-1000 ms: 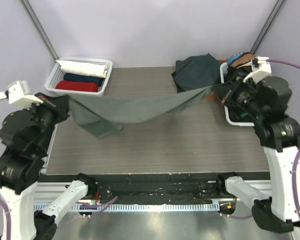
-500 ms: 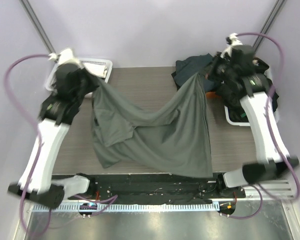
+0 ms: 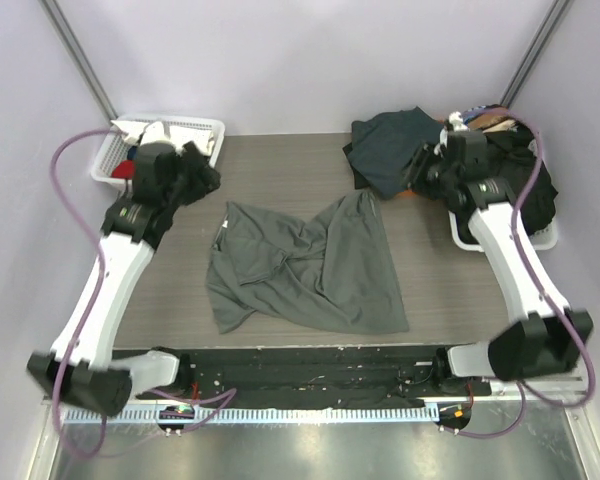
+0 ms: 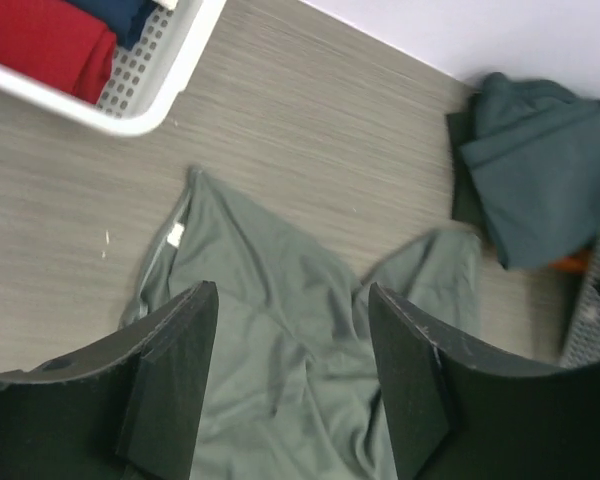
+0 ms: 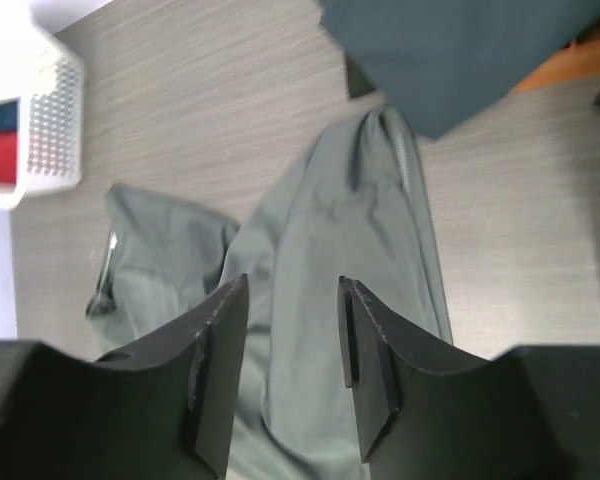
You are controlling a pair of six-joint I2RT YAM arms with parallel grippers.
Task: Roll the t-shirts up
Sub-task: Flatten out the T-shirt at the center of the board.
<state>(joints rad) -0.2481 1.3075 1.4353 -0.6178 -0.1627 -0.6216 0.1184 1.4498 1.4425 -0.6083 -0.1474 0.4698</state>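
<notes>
The sage-grey t-shirt (image 3: 305,265) lies crumpled and loose on the table, its neck label (image 4: 176,233) toward the left. No gripper touches it. My left gripper (image 3: 204,178) hangs open above the shirt's far left corner; in the left wrist view the left gripper (image 4: 292,300) has nothing between its fingers. My right gripper (image 3: 420,172) is open above the far right corner, and in the right wrist view the right gripper (image 5: 293,290) is empty over the cloth (image 5: 340,230). A dark teal t-shirt (image 3: 390,145) is heaped at the back right.
A white lattice basket (image 3: 195,125) at the back left holds rolled shirts, a red one (image 4: 40,45) and a navy one (image 4: 120,15) among them. Another white basket (image 3: 470,238) at the right edge holds dark clothes, partly behind the right arm.
Both grippers have opened and let go of the grey shirt. The shirt, held stretched in the air between them before, has dropped onto the table in a crumpled spread.
</notes>
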